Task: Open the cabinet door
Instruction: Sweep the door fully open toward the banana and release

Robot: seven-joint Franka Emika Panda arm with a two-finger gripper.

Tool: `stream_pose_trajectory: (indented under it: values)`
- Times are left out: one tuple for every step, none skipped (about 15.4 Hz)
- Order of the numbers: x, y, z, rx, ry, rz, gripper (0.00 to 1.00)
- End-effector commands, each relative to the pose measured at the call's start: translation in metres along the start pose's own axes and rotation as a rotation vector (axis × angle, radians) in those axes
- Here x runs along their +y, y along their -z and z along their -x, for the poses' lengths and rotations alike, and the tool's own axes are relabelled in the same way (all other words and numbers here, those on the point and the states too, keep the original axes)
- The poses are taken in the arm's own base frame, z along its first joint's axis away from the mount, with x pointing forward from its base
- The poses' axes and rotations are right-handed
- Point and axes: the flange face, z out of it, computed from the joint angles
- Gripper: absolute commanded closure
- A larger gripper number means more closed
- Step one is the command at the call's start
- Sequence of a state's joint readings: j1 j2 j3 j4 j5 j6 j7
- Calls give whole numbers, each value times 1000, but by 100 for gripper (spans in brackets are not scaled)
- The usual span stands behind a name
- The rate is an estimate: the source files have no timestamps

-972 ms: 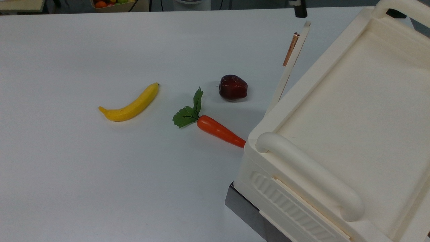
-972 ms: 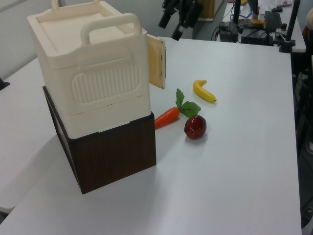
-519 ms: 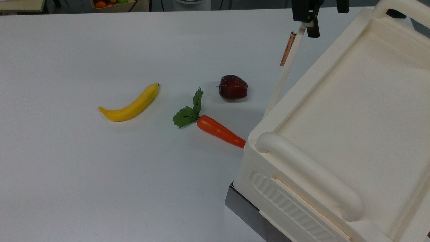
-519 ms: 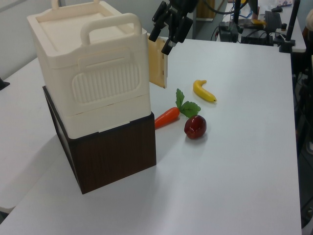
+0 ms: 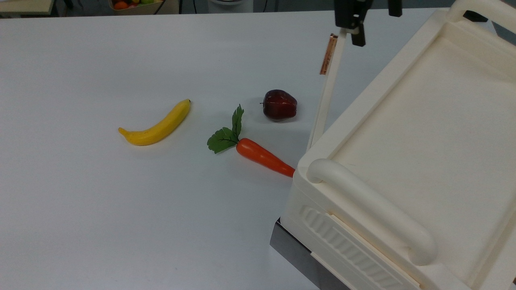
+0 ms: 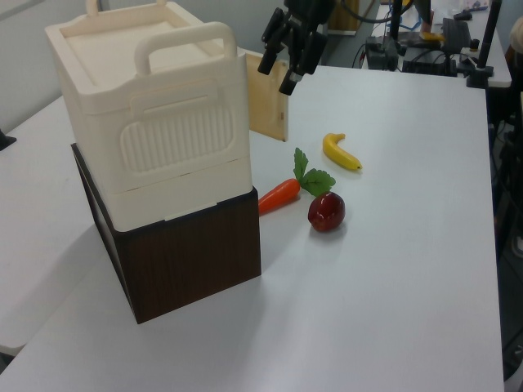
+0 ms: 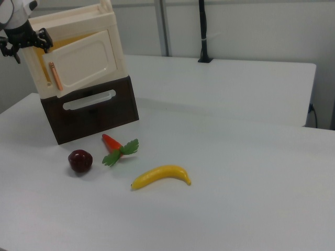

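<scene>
The cabinet door [image 5: 327, 86] is swung partly out from the cabinet [image 5: 419, 133], above the worktop [image 5: 121, 201]. The gripper [image 5: 350, 29] is set at its far free edge, presumably to push it wider; the fingers are open, not gripping.

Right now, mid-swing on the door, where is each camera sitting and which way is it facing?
Top view: high over the cabinet, looking down across the table; the gripper sits at the door's far end.
Left view: raised, off the cabinet's ribbed side, facing the far workbenches; the gripper hangs above the door.
Right view: raised, across the table, facing the door's front; the gripper is at the right view's left edge.
All three share the banana, carrot and apple.
</scene>
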State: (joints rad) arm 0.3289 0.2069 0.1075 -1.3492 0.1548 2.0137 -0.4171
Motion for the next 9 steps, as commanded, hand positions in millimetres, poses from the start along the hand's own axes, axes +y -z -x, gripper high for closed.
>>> stream_pose_trajectory:
  values:
    - [18,28,27,-77,-37,14,0]
    - [26,34,33,-94,-49,23,0]
    - [33,39,39,-108,-58,36,0]
    - [42,42,45,-127,-68,52,0]
    - [49,42,50,-155,-71,74,0]
    - [57,43,56,-182,-73,99,0]
    - [68,43,62,-199,-81,125,0]
    - [80,41,68,-211,-97,140,0]
    - [91,41,74,-217,-115,146,0]
